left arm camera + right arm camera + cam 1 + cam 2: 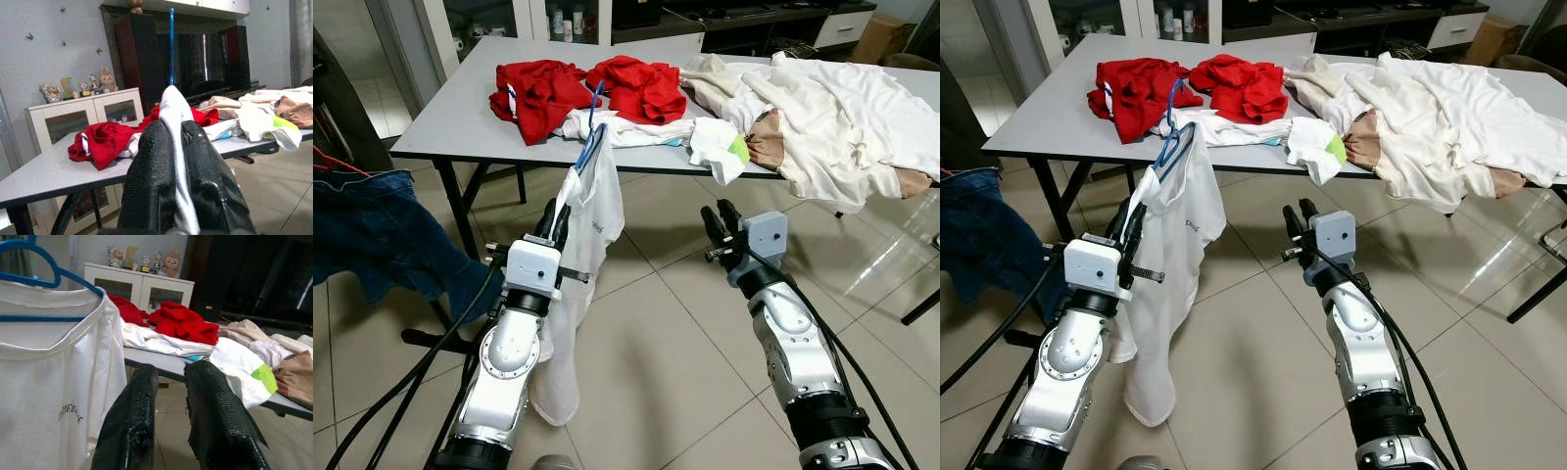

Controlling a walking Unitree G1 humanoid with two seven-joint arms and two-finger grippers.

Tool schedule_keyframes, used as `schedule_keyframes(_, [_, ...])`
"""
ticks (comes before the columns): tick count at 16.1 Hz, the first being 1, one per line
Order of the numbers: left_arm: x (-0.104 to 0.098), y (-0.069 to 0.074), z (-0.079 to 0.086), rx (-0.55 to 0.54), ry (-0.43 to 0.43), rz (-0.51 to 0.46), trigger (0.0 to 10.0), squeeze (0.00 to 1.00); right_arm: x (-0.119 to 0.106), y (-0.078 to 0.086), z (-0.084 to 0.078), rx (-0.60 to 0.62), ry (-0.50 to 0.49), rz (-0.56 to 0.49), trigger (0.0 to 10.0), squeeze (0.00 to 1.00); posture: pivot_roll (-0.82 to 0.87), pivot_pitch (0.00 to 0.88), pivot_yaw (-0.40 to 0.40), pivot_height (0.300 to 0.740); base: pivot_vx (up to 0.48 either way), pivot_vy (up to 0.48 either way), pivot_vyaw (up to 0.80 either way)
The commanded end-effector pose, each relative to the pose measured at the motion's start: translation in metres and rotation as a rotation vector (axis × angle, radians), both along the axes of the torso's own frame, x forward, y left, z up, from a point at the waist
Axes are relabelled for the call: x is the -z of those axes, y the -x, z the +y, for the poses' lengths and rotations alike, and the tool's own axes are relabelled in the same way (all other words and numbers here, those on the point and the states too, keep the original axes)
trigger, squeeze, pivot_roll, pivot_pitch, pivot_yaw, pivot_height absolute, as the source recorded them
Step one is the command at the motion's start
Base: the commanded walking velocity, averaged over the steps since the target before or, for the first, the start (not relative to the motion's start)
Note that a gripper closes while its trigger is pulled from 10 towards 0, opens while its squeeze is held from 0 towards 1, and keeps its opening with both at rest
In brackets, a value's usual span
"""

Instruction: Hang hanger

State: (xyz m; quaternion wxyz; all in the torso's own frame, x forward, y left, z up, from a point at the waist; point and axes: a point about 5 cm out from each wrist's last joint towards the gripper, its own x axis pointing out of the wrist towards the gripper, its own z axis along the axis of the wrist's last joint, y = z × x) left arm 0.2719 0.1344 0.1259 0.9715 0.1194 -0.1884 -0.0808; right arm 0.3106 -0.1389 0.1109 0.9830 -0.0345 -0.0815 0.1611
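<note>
While the grey surface [450, 117] spans the far side of the tiled floor [675, 333], its near edge runs just beyond both raised arms, and open tile lies between that edge and the robot. Heaped on the surface are a wide spread of cream clothes [832, 108] on the right and two red garments [597, 88] towards the left, with a smaller white piece [626, 129] lying in front of the red ones at the edge. A blue denim garment [372, 235] hangs at the far left, beside the left arm.

Both silver arms reach forward and slightly upward, side by side, with a clear gap of floor between them. The left gripper [553, 223] points up, and its fingers [151, 186] are clamped tight on a fold of the white shirt [582, 284], seen pinched between them in the left wrist view. The shirt hangs from there down past the left forearm, its hem clear of the floor. At its collar sits the blue hanger [590, 137], held up in the air in front of the surface's near edge, its hook rising against the red garments behind.

The right gripper [717, 223] is held at about the same height, well apart from the shirt. Its fingers [132, 426] stand narrowly parted with nothing between them, pointing towards the surface's edge.
</note>
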Motion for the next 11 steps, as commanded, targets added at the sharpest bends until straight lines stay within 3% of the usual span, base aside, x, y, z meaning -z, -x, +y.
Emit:
schedule_keyframes(1, [-0.008,-0.004,-0.004,0.025,-0.020,-0.042,10.0,0.00,-0.014,-0.008,-0.001,-0.015,0.056,-0.068,10.0,0.00,0.27,0.000,-0.045,0.740,0.000,0.000,0.00])
schedule_keyframes(3, [-0.010,-0.005,0.000,0.014,-0.020,-0.045,10.0,0.00,-0.025,-0.020,-0.010,0.057,0.060,-0.087,10.0,0.00,0.27,0.000,-0.044,0.740,0.000,0.000,0.00])
schedule_keyframes(4, [-0.009,-0.004,0.001,0.008,-0.019,-0.043,10.0,0.00,-0.033,-0.035,-0.023,0.155,-0.002,-0.058,10.0,0.00,0.27,0.000,-0.044,0.740,0.000,0.000,0.00])
schedule_keyframes(5, [-0.008,-0.003,0.000,0.009,-0.021,-0.042,10.0,0.00,-0.037,-0.037,-0.017,0.120,-0.011,-0.055,10.0,0.00,0.28,0.000,-0.043,0.740,0.000,0.000,0.00])
schedule_keyframes(7, [-0.008,-0.002,-0.001,0.012,-0.021,-0.042,10.0,0.00,-0.033,-0.029,0.003,0.017,-0.011,-0.068,10.0,0.00,0.28,0.000,-0.046,0.740,0.000,0.000,0.00])
schedule_keyframes(11, [-0.008,-0.002,0.000,0.005,-0.020,-0.044,10.0,0.00,-0.016,-0.021,0.006,0.032,-0.054,-0.018,10.0,0.00,0.29,0.000,-0.047,0.740,0.000,0.000,0.00])
